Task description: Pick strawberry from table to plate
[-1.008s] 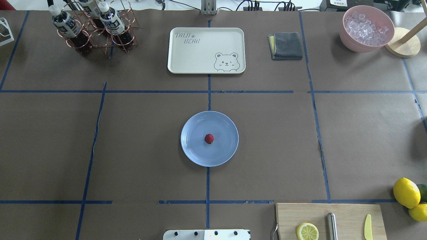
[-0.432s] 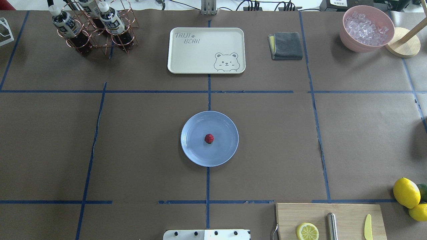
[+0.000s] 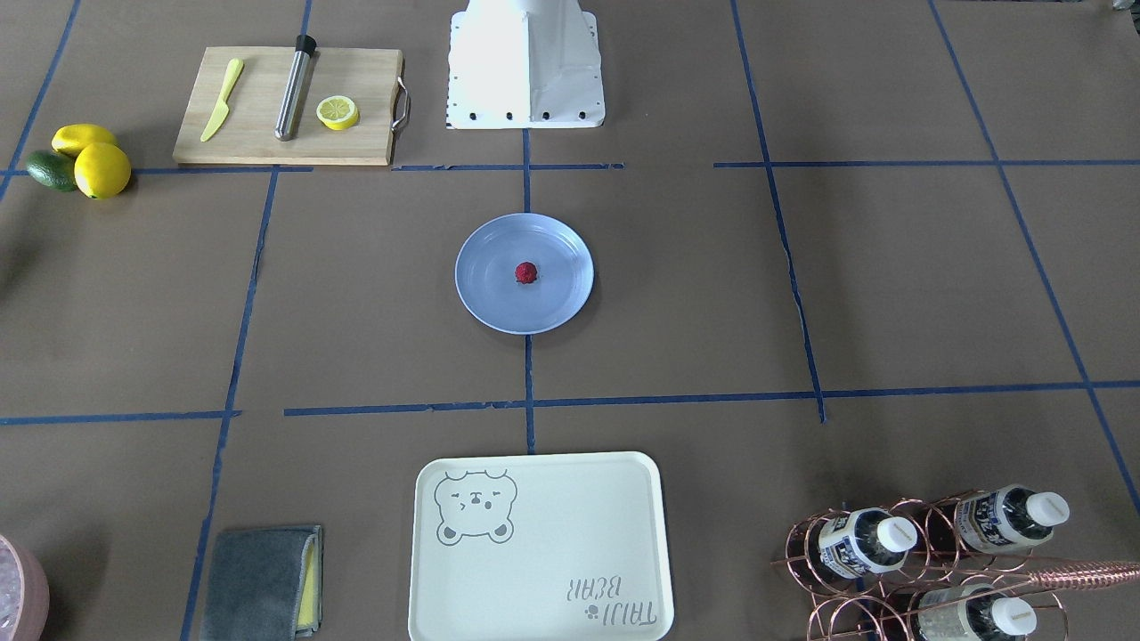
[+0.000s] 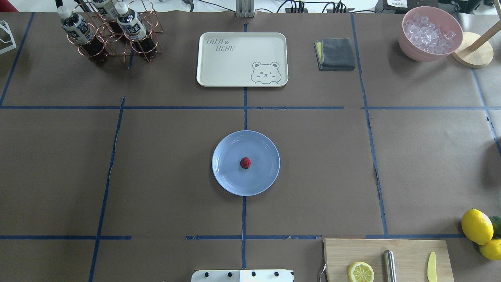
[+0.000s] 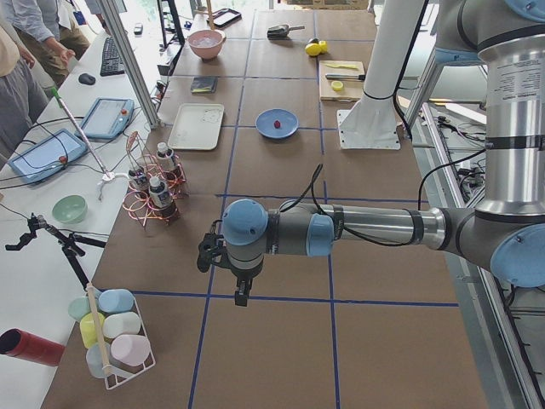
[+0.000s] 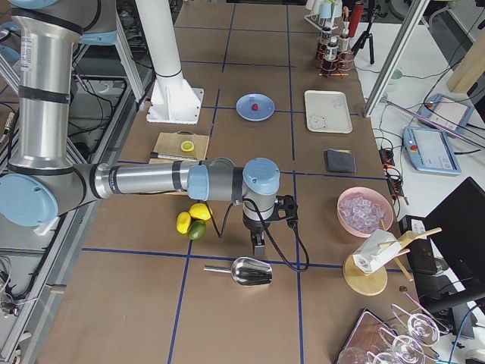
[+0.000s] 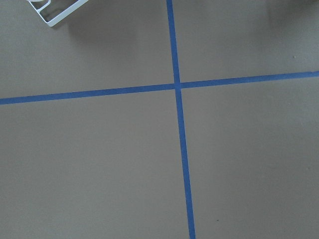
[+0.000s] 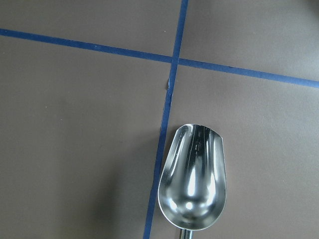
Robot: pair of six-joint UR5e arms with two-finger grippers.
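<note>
The small dark-red strawberry (image 4: pixel 245 162) (image 3: pixel 526 272) lies in the middle of the round light-blue plate (image 4: pixel 227 174) (image 3: pixel 488 287), which rests at the centre of the brown taped table (image 4: pixel 164 164). Neither arm appears in the overhead or front-facing views. My left gripper (image 5: pixel 242 294) hangs over bare table far from the plate, at the table's left end. My right gripper (image 6: pixel 258 249) hovers at the opposite end, high above a metal scoop (image 6: pixel 250 271) (image 8: pixel 193 177). Whether either gripper is open or shut I cannot tell. Both wrist views show no fingers.
A cream bear tray (image 4: pixel 242 58), a folded grey cloth (image 4: pixel 335 53), a copper bottle rack (image 4: pixel 113 31) and a pink bowl of ice (image 4: pixel 430 33) line the far side. A cutting board (image 4: pixel 387 258) with a lemon half and lemons (image 4: pixel 476 226) sit near right.
</note>
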